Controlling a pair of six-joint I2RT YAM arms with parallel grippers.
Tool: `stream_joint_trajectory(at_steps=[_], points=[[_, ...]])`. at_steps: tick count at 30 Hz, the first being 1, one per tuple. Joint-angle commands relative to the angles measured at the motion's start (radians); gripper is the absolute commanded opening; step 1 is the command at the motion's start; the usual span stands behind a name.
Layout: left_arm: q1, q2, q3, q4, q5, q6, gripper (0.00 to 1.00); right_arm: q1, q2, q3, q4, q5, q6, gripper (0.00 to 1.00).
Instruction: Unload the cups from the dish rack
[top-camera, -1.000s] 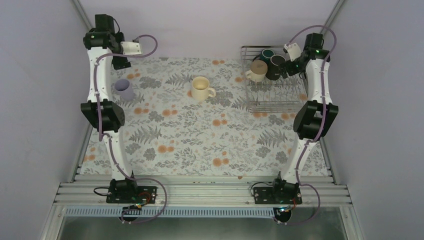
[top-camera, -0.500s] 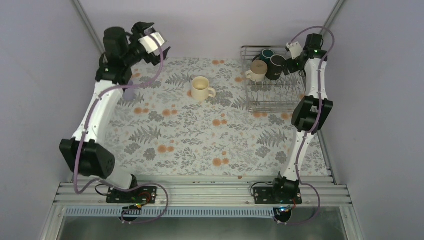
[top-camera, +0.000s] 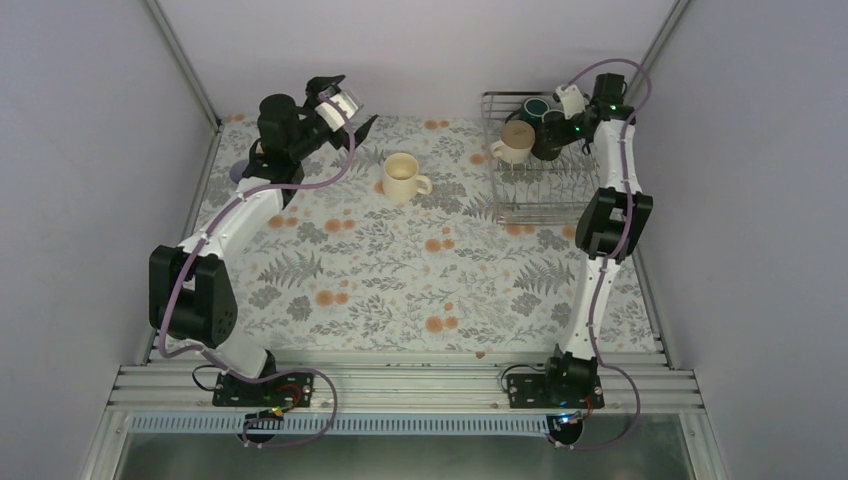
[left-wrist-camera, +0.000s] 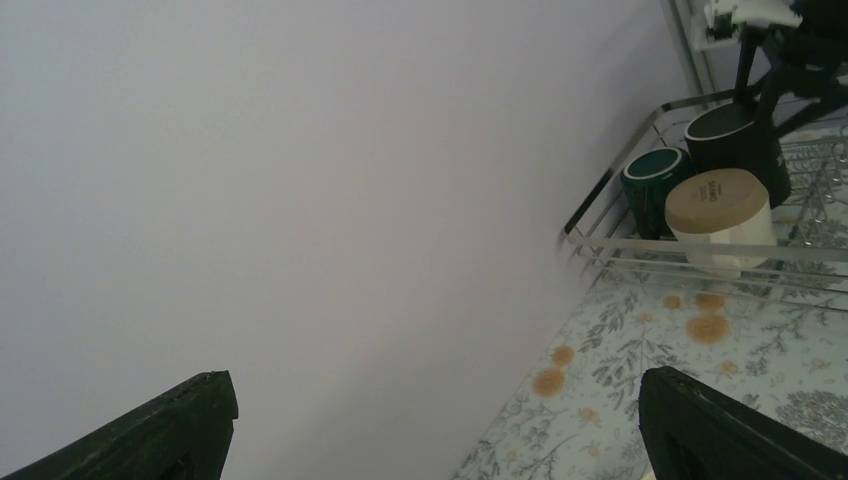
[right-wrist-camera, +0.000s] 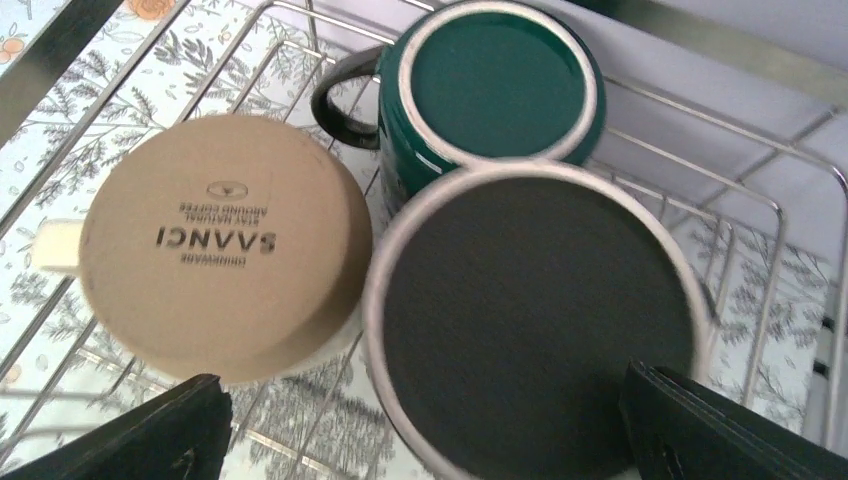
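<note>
The wire dish rack (top-camera: 548, 192) stands at the back right. It holds three upside-down cups: a cream mug (top-camera: 515, 141), a dark green mug (top-camera: 534, 105) and a tall black mug (top-camera: 551, 137). My right gripper (top-camera: 562, 104) hovers open just above them. In the right wrist view its fingers straddle the black mug's base (right-wrist-camera: 535, 310), beside the cream mug (right-wrist-camera: 225, 245) and the green mug (right-wrist-camera: 495, 85). Another cream mug (top-camera: 402, 177) stands upright on the table. A sliver of the lavender cup (top-camera: 237, 173) shows behind my left arm. My left gripper (top-camera: 348, 106) is raised, open and empty.
The left wrist view looks along the back wall toward the rack (left-wrist-camera: 610, 215) with its mugs. A floral cloth (top-camera: 400, 270) covers the table. Grey walls enclose the back and both sides. The aluminium rail with both arm bases (top-camera: 400, 385) runs along the near edge.
My left arm has swung up and right, away from the lavender cup, and now points toward the rack. The right gripper has shifted slightly left over the racked mugs.
</note>
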Motion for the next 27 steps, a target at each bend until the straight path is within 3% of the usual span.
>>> stream_joint_trajectory(at_steps=[1, 10, 15, 18, 21, 24, 26, 27], points=[[-0.002, 0.0, -0.026, 0.12, -0.005, -0.027, 1.0, 0.019, 0.055, 0.017, 0.09, -0.019, 0.057, 1.0], [-0.001, 0.005, -0.054, 0.164, -0.013, -0.05, 1.0, 0.01, 0.033, -0.03, 0.203, -0.028, 0.147, 1.0], [-0.002, 0.004, -0.045, 0.163, -0.01, -0.04, 1.0, 0.028, -0.009, -0.027, 0.101, 0.015, 0.099, 1.0], [-0.002, 0.007, -0.035, 0.154, -0.01, -0.04, 1.0, 0.014, -0.117, -0.105, 0.077, 0.016, 0.074, 1.0], [-0.004, -0.005, -0.043, 0.157, -0.008, -0.046, 1.0, 0.006, -0.326, -0.338, 0.133, 0.014, 0.046, 1.0], [-0.011, -0.012, -0.03, 0.124, -0.018, -0.04, 1.0, 0.01, -0.445, -0.406, 0.053, 0.045, 0.012, 1.0], [-0.013, -0.024, -0.031, 0.104, -0.014, -0.032, 1.0, 0.009, -0.475, -0.41, -0.047, 0.056, -0.014, 0.94], [-0.015, -0.031, -0.034, 0.096, -0.012, -0.025, 1.0, 0.009, -0.484, -0.418, -0.097, 0.065, -0.032, 0.84]])
